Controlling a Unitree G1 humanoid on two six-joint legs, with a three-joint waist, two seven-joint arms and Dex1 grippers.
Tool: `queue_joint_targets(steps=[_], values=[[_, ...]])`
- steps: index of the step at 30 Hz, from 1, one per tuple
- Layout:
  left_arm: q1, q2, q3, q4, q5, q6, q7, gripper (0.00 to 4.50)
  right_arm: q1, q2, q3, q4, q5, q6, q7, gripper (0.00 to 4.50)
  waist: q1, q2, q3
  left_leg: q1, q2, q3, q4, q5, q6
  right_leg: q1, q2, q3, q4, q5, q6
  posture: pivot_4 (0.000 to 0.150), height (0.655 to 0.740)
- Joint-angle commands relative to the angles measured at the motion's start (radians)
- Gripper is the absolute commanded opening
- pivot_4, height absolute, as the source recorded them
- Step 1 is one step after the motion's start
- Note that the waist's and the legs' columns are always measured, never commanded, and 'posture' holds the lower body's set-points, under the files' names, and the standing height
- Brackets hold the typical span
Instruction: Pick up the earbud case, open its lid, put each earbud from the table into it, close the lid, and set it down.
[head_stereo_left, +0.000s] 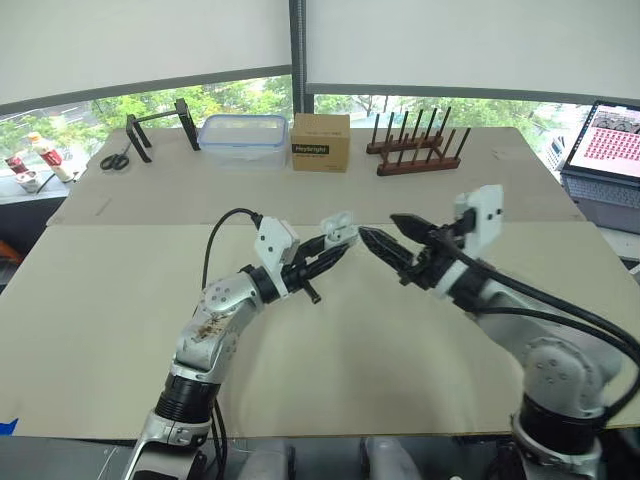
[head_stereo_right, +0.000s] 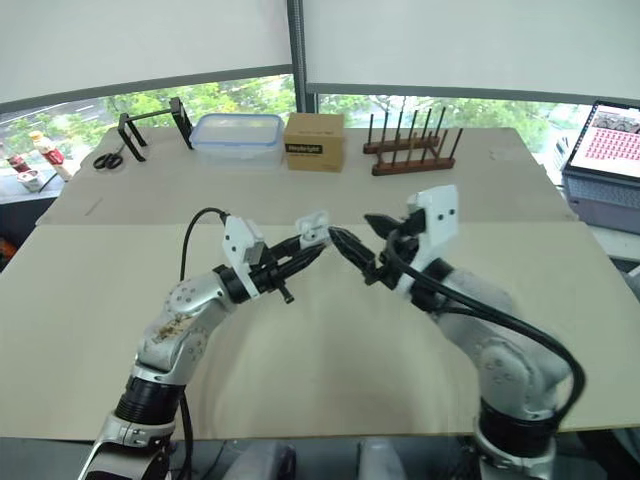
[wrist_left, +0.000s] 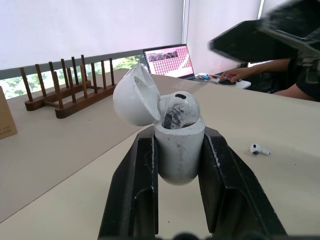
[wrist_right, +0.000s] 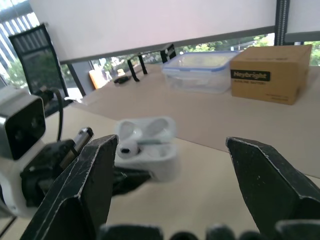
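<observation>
White earbud case (wrist_left: 177, 145) up in the air, lid flipped open, one earbud (wrist_right: 128, 148) tucked inside. Squeezed tight in the left gripper (head_stereo_left: 342, 245). Right gripper (head_stereo_left: 380, 230) just beside it, spread wide, holding nothing. Loose on the bare table (head_stereo_left: 120, 300), a second earbud (wrist_left: 259, 149). Rack (head_stereo_left: 415, 152) and box (head_stereo_left: 320, 141) at the far edge.

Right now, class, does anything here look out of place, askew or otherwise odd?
One earbud lies loose on the table, away from the open earbud case held in the left hand. The other earbud bulges above the case's mouth, perhaps not fully seated.
</observation>
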Motion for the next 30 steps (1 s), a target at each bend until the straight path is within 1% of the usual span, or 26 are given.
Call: queue_joint_targets(steps=[1,2,6,8,11,13,15,16,19,21,26,30], values=[[-0.001,0.009,0.006,-0.016,-0.005,-0.02,-0.018,0.58,0.058,-0.112,-0.054,-0.025,-0.004,-0.039,0.073,3.83,-0.001,0.0,0.0,0.0,0.0,0.0,0.0,0.0,0.0,0.0,0.0,0.0,0.0,0.0,0.0,0.15,0.74],[0.0,0.012,0.004,-0.015,-0.004,-0.022,-0.024,0.58,0.085,-0.152,-0.05,-0.023,-0.032,-0.062,0.096,3.83,-0.001,0.0,0.0,0.0,0.0,0.0,0.0,0.0,0.0,0.0,0.0,0.0,0.0,0.0,0.0,0.15,0.74],[0.007,0.033,-0.01,-0.009,-0.005,-0.027,-0.073,0.58,0.303,-0.379,-0.012,0.02,-0.258,-0.282,0.271,3.83,0.003,-0.001,0.0,0.0,0.0,0.003,0.0,0.0,0.0,0.001,0.0,0.0,-0.001,-0.001,0.001,0.15,0.74],[0.012,0.041,-0.017,-0.01,-0.007,-0.029,-0.094,0.58,0.381,-0.425,-0.018,0.039,-0.303,-0.347,0.319,3.83,0.003,-0.001,0.0,0.0,0.0,0.006,0.001,0.0,0.001,0.002,0.0,0.0,-0.001,-0.001,0.001,0.15,0.74],[0.017,0.048,-0.023,-0.01,-0.006,-0.032,-0.113,0.58,0.449,-0.44,-0.04,0.068,-0.338,-0.408,0.354,3.83,-0.001,-0.001,0.0,0.0,0.001,0.006,0.002,0.0,0.001,0.002,0.0,0.001,-0.001,-0.001,0.001,0.15,0.74],[0.023,0.052,-0.026,-0.011,-0.004,-0.036,-0.123,0.58,0.542,-0.446,-0.095,0.089,-0.368,-0.437,0.387,3.83,0.0,-0.001,0.0,0.0,0.001,0.006,0.002,0.0,0.001,0.002,0.001,0.001,0.0,-0.001,0.001,0.15,0.74],[0.028,0.054,-0.027,-0.01,-0.004,-0.039,-0.129,0.58,0.62,-0.442,-0.154,0.097,-0.371,-0.446,0.417,4.35,0.007,-0.001,0.0,0.0,0.001,0.005,0.001,-0.001,0.001,0.002,0.0,0.0,-0.001,-0.001,0.001,0.15,0.74],[0.03,0.055,-0.027,-0.008,-0.004,-0.041,-0.133,0.58,0.657,-0.442,-0.18,0.102,-0.378,-0.459,0.433,4.48,0.009,-0.001,0.0,0.0,0.001,0.005,0.002,-0.001,0.001,0.002,0.001,0.0,-0.001,-0.001,0.001,0.15,0.74],[0.036,0.059,-0.032,-0.004,-0.007,-0.042,-0.147,0.58,0.741,-0.44,-0.239,0.116,-0.407,-0.488,0.463,4.5,0.016,-0.001,0.001,0.0,0.001,0.004,0.002,-0.001,0.001,0.003,0.0,0.001,-0.001,-0.001,0.001,0.15,0.74],[0.039,0.06,-0.035,0.0,-0.007,-0.045,-0.158,0.58,0.768,-0.432,-0.261,0.124,-0.424,-0.488,0.457,4.5,0.018,-0.001,0.001,0.001,0.001,0.005,0.003,-0.001,0.001,0.004,0.0,0.001,-0.001,0.0,0.002,0.15,0.74],[0.043,0.06,-0.043,0.004,-0.012,-0.041,-0.18,0.58,0.822,-0.432,-0.244,0.14,-0.507,-0.49,0.43,4.5,0.019,-0.001,0.0,0.003,0.001,0.005,0.002,-0.001,0.001,0.005,0.001,0.001,-0.001,-0.001,0.001,0.15,0.74],[0.048,0.062,-0.047,-0.003,-0.015,-0.039,-0.198,0.58,0.852,-0.422,-0.259,0.156,-0.552,-0.47,0.408,4.5,0.022,-0.001,0.001,0.002,0.001,0.005,0.002,-0.001,0.001,0.005,0.0,0.001,-0.001,-0.001,0.001,0.15,0.74]])
